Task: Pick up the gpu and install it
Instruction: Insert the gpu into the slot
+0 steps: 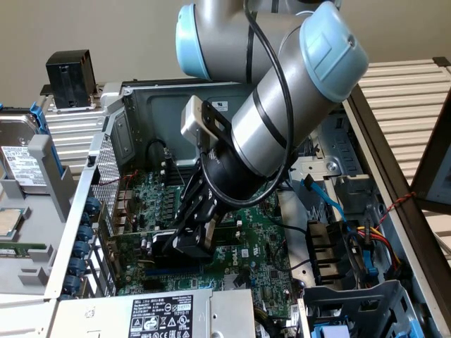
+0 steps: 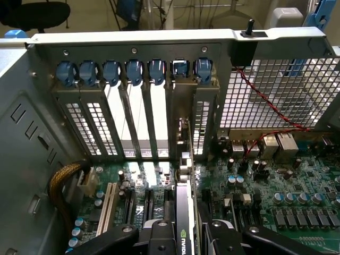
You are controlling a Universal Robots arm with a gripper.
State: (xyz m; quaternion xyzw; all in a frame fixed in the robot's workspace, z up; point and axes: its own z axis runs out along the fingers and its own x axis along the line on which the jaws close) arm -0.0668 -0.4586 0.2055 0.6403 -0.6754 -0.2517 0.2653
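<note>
Hand [image 1: 192,236]: clamped on gpu [image 2: 183,241], one finger each side of black shroud. Gpu: on edge, upright over motherboard [image 2: 276,196] inside PC case [image 2: 159,45]. Bracket end meets rear slot openings, below row of blue clips [image 2: 135,71]; seating in slot can't be told.

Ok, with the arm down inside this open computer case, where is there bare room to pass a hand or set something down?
Free: the flat labelled top of the grey power supply, and the pale slatted surface outside the grey metal case. Crowded: around the black gripper shut on the small black-shrouded gpu, and the coloured cables at the exterior view's right.
</note>
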